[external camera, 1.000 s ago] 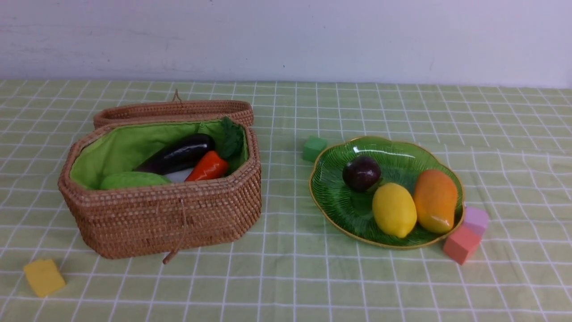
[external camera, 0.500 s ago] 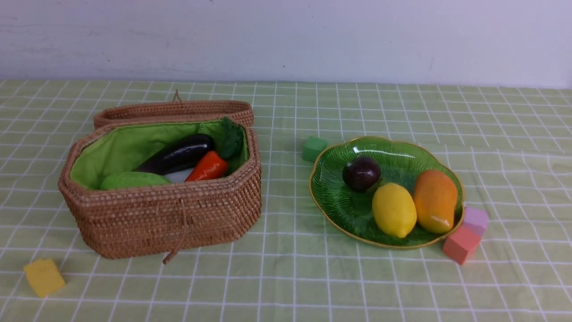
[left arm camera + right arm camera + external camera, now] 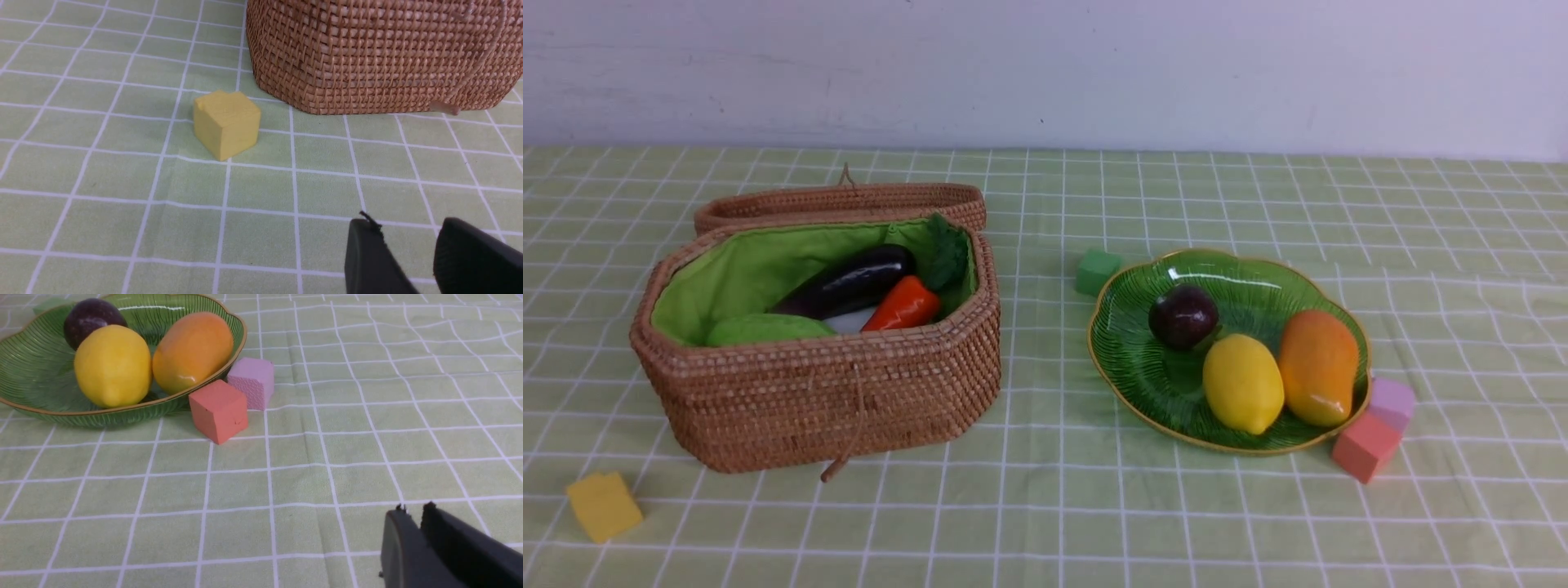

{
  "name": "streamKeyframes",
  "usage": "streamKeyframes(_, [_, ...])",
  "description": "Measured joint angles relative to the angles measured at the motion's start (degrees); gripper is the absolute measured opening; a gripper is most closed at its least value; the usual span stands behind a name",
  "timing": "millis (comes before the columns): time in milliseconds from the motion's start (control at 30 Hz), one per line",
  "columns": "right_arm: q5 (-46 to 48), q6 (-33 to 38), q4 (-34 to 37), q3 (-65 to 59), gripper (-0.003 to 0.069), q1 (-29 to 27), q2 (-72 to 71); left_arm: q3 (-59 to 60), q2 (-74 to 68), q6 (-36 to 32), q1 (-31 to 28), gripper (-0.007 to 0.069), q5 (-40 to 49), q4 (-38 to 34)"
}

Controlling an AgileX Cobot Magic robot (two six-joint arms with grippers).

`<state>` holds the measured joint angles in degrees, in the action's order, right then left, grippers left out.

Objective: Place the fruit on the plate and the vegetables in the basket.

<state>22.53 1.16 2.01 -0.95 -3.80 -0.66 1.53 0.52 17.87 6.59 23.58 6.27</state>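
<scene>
The basket [image 3: 817, 392] wall hides most of the white radish [image 3: 851, 321], just a sliver peeks out between the eggplant [image 3: 845, 282] and carrot [image 3: 903, 304], and the gourd [image 3: 768, 329] only shows its top. Neither arm shows in the front view. Each wrist view cuts off its gripper, left gripper [image 3: 412, 249] and right gripper [image 3: 414, 533], at the bottom edge, so only fingertips show.

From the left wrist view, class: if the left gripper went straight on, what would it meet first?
Probably the basket; the left gripper points at its wall near the dangling cord. The yellow cube lies off to one side. Depth is uncertain.
</scene>
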Motion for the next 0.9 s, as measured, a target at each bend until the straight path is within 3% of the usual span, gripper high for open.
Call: streamKeyframes(900, [0.0,0.0,0.0,0.0,0.0103,0.0,0.0,0.0,0.0,0.0,0.0,0.0238,0.0,0.0])
